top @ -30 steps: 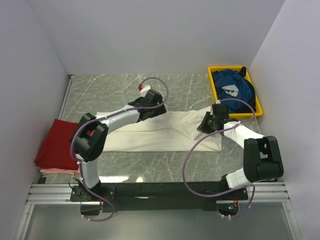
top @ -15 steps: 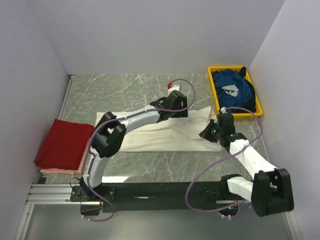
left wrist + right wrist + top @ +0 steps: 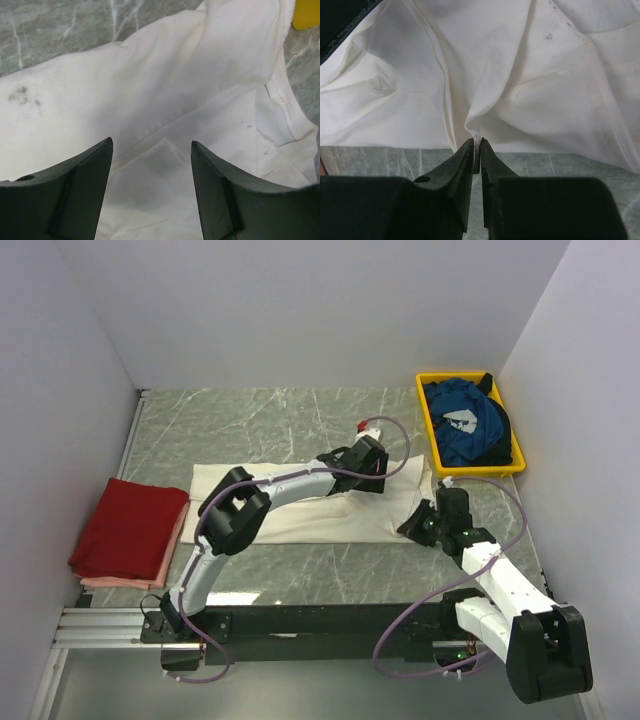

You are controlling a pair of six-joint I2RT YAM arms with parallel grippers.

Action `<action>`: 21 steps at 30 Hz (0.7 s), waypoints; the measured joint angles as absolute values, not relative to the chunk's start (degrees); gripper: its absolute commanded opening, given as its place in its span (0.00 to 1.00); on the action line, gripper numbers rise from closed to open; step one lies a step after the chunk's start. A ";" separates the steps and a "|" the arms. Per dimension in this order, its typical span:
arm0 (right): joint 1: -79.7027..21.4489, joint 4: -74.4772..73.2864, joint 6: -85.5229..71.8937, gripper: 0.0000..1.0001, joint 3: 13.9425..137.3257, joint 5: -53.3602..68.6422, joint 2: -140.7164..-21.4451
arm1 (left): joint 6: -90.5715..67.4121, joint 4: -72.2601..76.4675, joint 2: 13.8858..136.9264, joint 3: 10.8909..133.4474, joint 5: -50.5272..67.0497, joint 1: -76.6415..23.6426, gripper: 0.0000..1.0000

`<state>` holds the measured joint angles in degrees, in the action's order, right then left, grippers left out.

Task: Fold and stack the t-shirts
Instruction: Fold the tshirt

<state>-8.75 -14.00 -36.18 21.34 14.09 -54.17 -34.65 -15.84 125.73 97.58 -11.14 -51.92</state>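
Observation:
The cream-white t-shirt [image 3: 300, 502] lies spread across the middle of the table, partly folded. My left gripper [image 3: 378, 478] hovers open over its right part; in the left wrist view the jaws [image 3: 151, 170] stand wide apart over bare cloth [image 3: 165, 90]. My right gripper [image 3: 415, 525] is shut on the shirt's near right edge; the right wrist view shows a pinch of cloth [image 3: 520, 75] between the closed tips [image 3: 476, 145]. The dark red t-shirt [image 3: 128, 528] lies folded at the left. The blue t-shirt [image 3: 465, 420] with a white print is bunched in the yellow tray [image 3: 430, 430].
A pinkish cloth edge [image 3: 120, 582] shows under the red shirt. White walls enclose the table on three sides. A black rail [image 3: 320, 622] runs along the near edge by the arm bases.
My left gripper has moved right across the cream-white shirt, from its middle to its right part. My right gripper has pulled back toward the near edge, dragging the shirt's right edge with it.

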 measured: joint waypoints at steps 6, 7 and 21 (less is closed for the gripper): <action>-8.78 -13.39 -36.58 0.22 21.12 14.50 -54.28 | -33.19 -16.34 127.87 100.25 -11.40 -52.75 0.64; -8.84 -13.23 -36.60 0.22 20.99 14.52 -54.35 | -32.91 -16.75 128.38 100.90 -11.64 -52.95 0.64; -9.15 -12.58 -36.84 0.21 20.21 14.52 -54.89 | -30.57 -20.47 132.05 104.81 -16.56 -55.16 0.36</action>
